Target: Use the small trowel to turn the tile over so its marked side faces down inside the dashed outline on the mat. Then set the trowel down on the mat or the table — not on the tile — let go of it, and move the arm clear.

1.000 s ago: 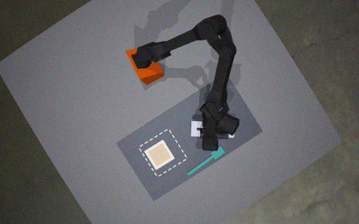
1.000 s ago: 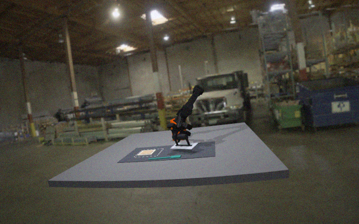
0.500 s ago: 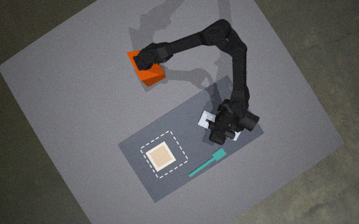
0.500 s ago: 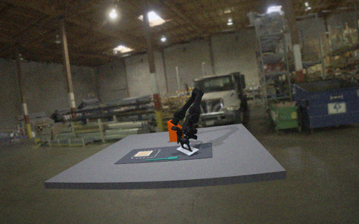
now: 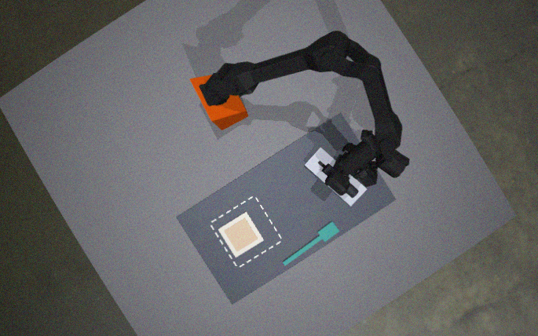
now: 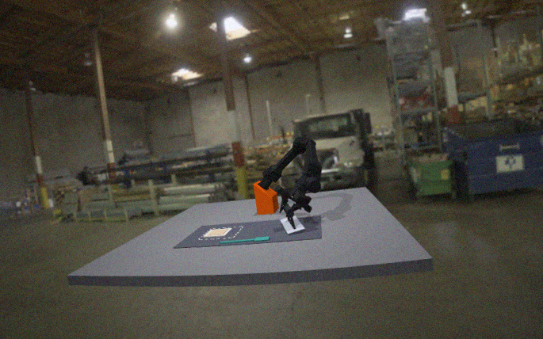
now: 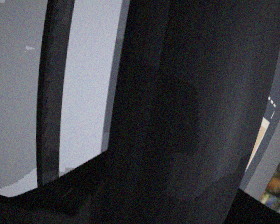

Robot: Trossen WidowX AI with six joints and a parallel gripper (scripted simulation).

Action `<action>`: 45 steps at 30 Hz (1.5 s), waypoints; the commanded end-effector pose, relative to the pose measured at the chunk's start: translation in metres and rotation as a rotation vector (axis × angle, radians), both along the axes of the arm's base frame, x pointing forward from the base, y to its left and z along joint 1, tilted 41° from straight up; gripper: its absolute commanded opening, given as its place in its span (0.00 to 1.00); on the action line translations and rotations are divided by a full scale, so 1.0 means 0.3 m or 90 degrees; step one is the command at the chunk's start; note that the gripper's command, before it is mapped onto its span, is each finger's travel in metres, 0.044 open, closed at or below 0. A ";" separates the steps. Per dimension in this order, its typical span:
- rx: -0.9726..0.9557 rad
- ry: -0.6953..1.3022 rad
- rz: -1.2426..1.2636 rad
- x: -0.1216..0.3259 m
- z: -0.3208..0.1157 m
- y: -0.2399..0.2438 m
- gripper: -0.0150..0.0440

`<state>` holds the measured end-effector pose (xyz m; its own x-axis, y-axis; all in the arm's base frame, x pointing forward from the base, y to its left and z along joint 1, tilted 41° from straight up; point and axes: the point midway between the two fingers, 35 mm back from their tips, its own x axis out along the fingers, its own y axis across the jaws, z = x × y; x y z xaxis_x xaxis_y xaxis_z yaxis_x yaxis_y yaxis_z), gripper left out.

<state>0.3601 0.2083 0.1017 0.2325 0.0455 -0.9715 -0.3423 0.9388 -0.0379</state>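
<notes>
A cream square tile with a tan centre (image 5: pixel 241 234) (image 6: pixel 217 232) lies flat inside the dashed outline (image 5: pixel 237 265), toward its left side; no other marking shows. A teal trowel-shaped tool (image 5: pixel 328 231) (image 6: pixel 261 238) lies along the mat's front edge. My gripper (image 5: pixel 338 178) (image 6: pixel 288 219) is shut on a white rectangular plate (image 5: pixel 316 160) (image 6: pixel 298 227) (image 7: pixel 88 75). The plate is tilted and held above the right part of the mat, well away from the tile. The fingers hide its middle, and whether it has a handle is not clear.
The dark mat (image 5: pixel 228 283) (image 6: pixel 189 241) lies on a grey table (image 5: pixel 95 146) (image 6: pixel 138 263). An orange block (image 5: pixel 228 110) (image 6: pixel 265 202) stands behind the mat, under the arm's base. The arm arches from there to the mat's right end.
</notes>
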 end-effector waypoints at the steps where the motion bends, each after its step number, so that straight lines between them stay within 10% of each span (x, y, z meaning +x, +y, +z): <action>1: -0.027 0.002 -0.043 -0.019 0.054 0.010 0.25; 40: -0.081 0.014 -0.101 -0.086 0.037 0.121 0.25; 45: -0.081 0.014 -0.101 -0.086 0.037 0.121 0.48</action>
<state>0.3324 0.2437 0.1121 0.1978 -0.1137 -0.9736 -0.1963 0.9686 -0.1529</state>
